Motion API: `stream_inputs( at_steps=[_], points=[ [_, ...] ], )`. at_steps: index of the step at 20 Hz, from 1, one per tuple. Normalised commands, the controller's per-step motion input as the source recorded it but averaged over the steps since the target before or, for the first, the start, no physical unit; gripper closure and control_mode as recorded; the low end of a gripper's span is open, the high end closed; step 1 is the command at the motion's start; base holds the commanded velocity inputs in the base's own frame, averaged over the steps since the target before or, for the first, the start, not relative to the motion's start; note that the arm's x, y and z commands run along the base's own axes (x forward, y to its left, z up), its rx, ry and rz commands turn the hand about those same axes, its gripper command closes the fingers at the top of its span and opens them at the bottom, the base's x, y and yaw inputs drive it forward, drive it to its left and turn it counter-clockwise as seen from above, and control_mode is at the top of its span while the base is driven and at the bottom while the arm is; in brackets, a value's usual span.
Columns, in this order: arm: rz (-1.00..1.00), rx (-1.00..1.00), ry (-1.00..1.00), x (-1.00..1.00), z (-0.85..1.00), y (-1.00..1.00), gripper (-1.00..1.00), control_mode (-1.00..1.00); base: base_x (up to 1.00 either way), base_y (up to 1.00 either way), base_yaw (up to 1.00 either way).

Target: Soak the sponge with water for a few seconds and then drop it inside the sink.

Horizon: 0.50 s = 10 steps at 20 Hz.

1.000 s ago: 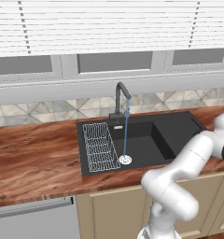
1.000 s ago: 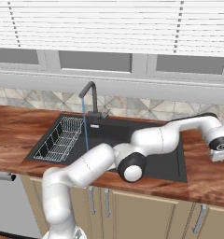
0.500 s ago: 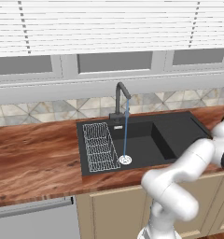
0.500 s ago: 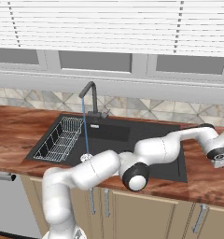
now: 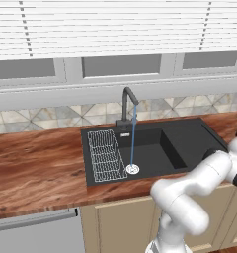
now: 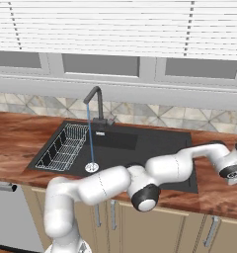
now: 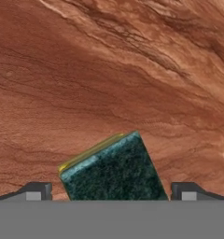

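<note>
Fingers (image 7: 35, 191) spread wide, one either side of the sponge, not touching it. Wooden countertop (image 7: 109, 70) stretches beneath; black sink (image 5: 184, 143) sits well left of the hand, water (image 5: 133, 138) streaming onto its drain. Sponge (image 7: 115, 170) lies green-side-up on the counter between the tips.

Water (image 5: 133, 138) streaming from faucet (image 5: 128, 106) onto sink (image 5: 189, 141) drain.

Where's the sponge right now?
In the hand view the sponge lies green side up on the wooden counter, between the gripper's open fingertips; the base views put the hand right of the sink.
</note>
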Motion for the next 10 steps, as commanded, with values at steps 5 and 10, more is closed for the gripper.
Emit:
stream_inputs(
  at_steps=[5, 10],
  points=[
    [0.03, 0.1, 0.12, 0.0, 0.0, -0.26, -1.0, -1.0, 0.0, 0.0, 0.0],
    [0.04, 0.13, 0.19, 0.0, 0.0, -0.2, -1.0, -1.0, 0.0, 0.0, 0.0]
  ],
)
